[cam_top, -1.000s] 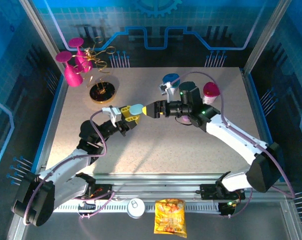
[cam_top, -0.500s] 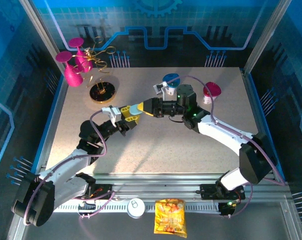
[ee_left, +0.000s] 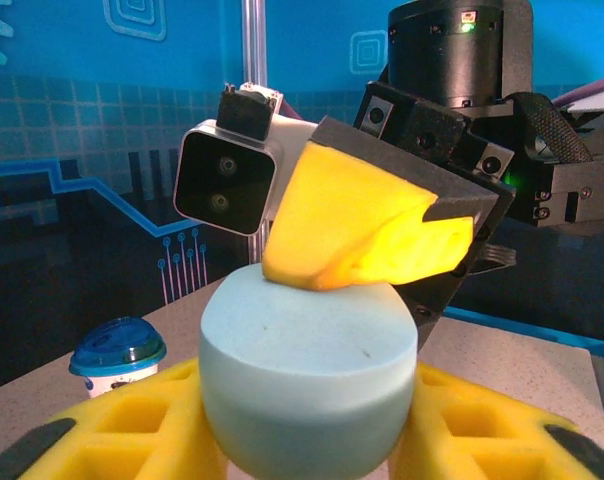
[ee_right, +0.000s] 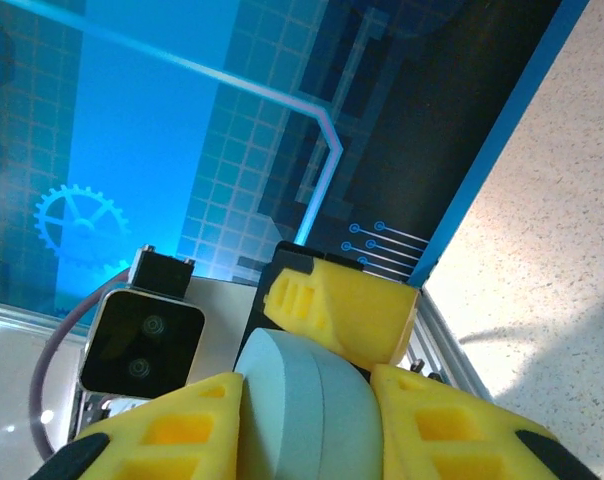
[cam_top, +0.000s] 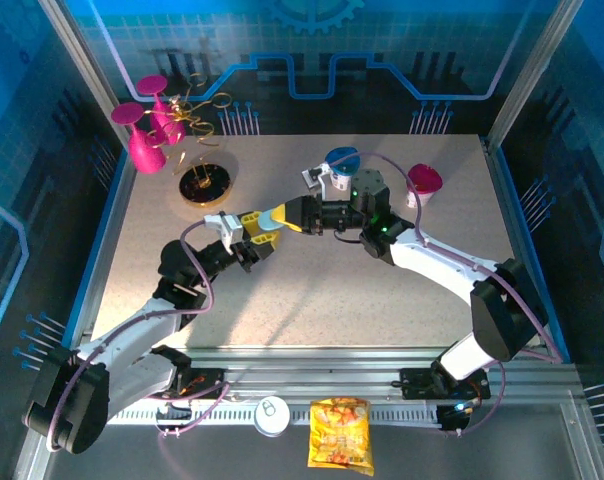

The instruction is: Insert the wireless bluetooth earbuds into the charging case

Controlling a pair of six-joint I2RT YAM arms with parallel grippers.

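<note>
Above the middle of the table point(cam_top: 382, 300), the left gripper point(cam_top: 262, 230) and right gripper point(cam_top: 285, 216) both pinch the pale blue pill-shaped charging case point(ee_left: 307, 370) from opposite ends, apparently to hand it over, which calls for the right one holding firm while the left one lets go.

yellow snack bag point(cam_top: 339, 434) just beside can point(cam_top: 273, 415)

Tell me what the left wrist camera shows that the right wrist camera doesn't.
Left wrist, not right wrist: a blue-lidded cup on the table and the right arm's camera. Right wrist, not left wrist: the left arm's camera. Both: the pale blue case flanked by yellow end effector fingers.
</note>
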